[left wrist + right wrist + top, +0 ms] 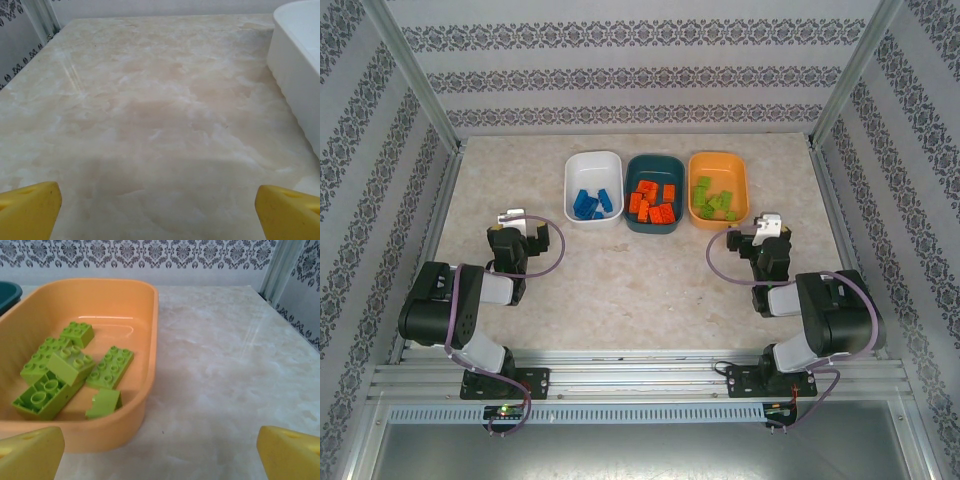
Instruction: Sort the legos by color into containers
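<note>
While both arms are drawn in near the front edge of the worktop [630,285], three trays are seen side by side in a row toward its far side. The white tray [593,165] is placed on the left and the blue bricks [593,202] are gathered in its near half. The dark teal tray [654,166] is placed in the middle and the orange-red bricks [653,204] are piled in it. The light orange tray [718,163] is placed on the right and the lime green bricks [714,200] are held in it. The left tool [157,212] is spread wide with nothing between its yellow fingers [30,207]. It is held low over bare worktop, near the white tray's left wall and apart from it. The right tool [160,450] is likewise spread wide and nothing is gripped by it. It is pointed at the near right corner of the light orange tray, close to that corner. From the right wrist, the green bricks are seen bunched toward the tray's left side, most lying studs up. One is turned over so that its hollow underside is shown, and one small piece is propped by the near wall.
</note>
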Available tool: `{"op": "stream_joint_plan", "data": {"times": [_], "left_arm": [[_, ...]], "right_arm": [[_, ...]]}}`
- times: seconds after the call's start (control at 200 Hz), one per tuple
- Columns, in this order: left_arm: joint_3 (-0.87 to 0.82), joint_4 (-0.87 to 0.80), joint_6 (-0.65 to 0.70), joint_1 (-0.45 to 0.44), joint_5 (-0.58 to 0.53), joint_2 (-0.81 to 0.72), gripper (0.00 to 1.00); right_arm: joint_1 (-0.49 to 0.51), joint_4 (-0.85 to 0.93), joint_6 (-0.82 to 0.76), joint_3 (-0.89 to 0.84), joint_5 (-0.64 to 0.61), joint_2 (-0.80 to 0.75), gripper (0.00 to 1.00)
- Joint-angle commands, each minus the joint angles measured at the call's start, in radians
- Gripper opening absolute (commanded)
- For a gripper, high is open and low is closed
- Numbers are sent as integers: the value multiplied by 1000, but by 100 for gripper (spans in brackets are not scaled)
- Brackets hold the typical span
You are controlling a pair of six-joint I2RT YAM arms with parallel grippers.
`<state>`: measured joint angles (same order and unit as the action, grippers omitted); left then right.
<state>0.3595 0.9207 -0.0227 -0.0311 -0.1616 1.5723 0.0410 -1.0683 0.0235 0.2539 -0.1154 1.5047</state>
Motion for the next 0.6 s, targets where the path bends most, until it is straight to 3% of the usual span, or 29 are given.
{"op": "stream_joint_plan", "data": {"times": [0.0, 0.065, 0.595], "left_arm": [[11, 39, -3, 7, 4, 10, 100], [12, 41, -3, 7, 4, 11, 100], [10, 44, -3, 7, 3, 11, 100]], "right_arm": [[-10, 110, 5, 82, 25, 4, 98], [-14, 189, -3, 137, 59, 3, 98], [-25, 182, 1, 133, 82, 5, 98]]}}
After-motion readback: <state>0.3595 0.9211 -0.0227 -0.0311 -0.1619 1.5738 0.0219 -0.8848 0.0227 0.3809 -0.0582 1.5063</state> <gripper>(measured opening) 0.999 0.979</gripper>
